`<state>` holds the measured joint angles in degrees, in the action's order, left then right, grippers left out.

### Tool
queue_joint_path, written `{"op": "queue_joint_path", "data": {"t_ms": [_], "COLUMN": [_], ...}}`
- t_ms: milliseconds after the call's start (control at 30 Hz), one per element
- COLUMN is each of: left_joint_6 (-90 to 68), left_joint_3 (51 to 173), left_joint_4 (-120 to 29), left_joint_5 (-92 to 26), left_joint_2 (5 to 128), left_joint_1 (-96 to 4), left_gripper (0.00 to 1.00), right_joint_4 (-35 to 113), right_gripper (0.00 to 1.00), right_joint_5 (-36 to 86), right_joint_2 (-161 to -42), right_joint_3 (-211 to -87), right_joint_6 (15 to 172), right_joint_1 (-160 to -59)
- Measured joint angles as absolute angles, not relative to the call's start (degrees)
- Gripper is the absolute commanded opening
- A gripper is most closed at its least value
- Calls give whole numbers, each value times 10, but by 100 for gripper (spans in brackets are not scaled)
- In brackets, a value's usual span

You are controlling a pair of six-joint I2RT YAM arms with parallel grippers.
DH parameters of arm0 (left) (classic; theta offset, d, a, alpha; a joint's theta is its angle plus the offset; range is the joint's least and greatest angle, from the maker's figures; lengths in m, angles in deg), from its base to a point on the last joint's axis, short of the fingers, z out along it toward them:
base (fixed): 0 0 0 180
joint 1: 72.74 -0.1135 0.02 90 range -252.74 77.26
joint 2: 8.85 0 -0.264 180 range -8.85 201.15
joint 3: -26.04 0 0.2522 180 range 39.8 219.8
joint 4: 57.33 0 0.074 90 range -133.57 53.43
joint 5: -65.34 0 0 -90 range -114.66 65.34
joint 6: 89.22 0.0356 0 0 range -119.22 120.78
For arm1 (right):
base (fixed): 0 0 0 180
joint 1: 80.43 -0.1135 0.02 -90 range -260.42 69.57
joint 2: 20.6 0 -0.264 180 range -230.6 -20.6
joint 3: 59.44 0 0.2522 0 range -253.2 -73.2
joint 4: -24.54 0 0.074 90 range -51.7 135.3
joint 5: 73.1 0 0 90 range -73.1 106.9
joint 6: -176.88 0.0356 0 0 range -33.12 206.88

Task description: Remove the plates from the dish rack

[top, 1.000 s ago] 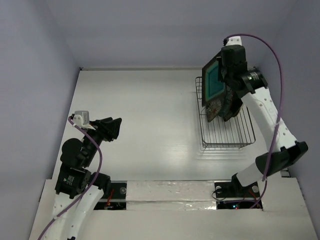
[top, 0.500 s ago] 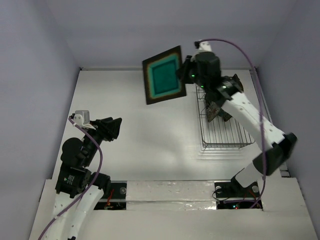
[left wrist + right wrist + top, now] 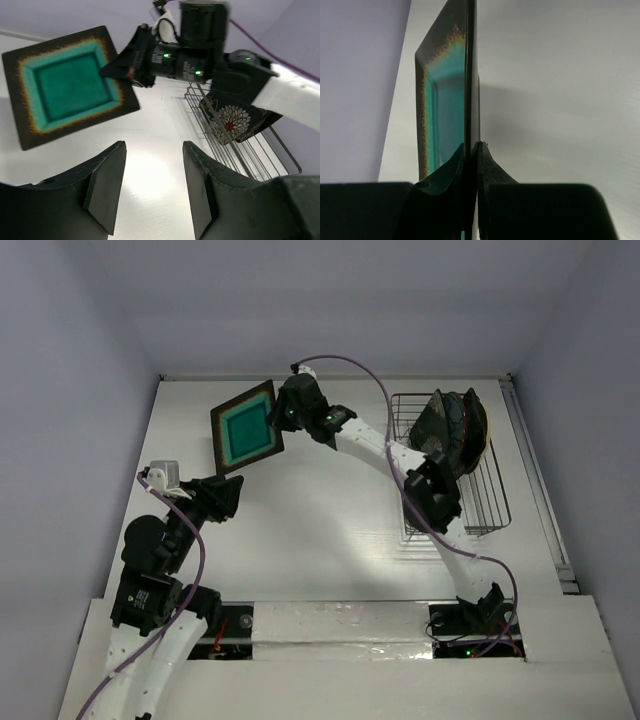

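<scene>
In the lower left of the top view, the left gripper (image 3: 228,495) hovers above the white table (image 3: 330,530) with its fingers (image 3: 107,185) spread apart and nothing between them. Just above and right of it, in the upper left centre of the frame, a square plate (image 3: 245,427) hangs in the air clear of the table. Its teal face is turned toward the overhead camera and its sides are skewed, the right corner highest. Being square, it has no long axis. From the right wrist it is seen edge-on, the rim running straight up the frame and the teal face turned left. The right gripper (image 3: 283,416) pinches the plate's right rim, fingers pressed onto both faces. At the right, the dish rack (image 3: 480,512) sits on the table, with the remaining plates (image 3: 450,425) standing on edge at its far end, one showing a flowered back.
</scene>
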<state>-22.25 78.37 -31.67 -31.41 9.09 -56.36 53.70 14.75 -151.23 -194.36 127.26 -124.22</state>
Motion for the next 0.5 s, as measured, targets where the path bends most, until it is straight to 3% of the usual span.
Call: {"op": "queue_joint_path", "data": {"t_ms": [133, 367, 500], "left_joint_6": [-223, -223, -223], "left_joint_3": [784, 784, 784], "left_joint_4": [-317, -317, -317], "left_joint_5": [-312, -311, -311], "left_joint_2": [91, 91, 91], "left_joint_1": [-564, -564, -564], "left_gripper": [45, 46, 46], "right_joint_4": [529, 528, 530], "right_gripper": [0, 0, 10], "right_joint_5": [144, 143, 143], "right_joint_2": [-1580, -1627, -1647], "right_joint_3": [-2011, -2024, -2024], "right_joint_6": [1307, 1347, 1360], "right_joint_1": [-1244, -1243, -1243]}}
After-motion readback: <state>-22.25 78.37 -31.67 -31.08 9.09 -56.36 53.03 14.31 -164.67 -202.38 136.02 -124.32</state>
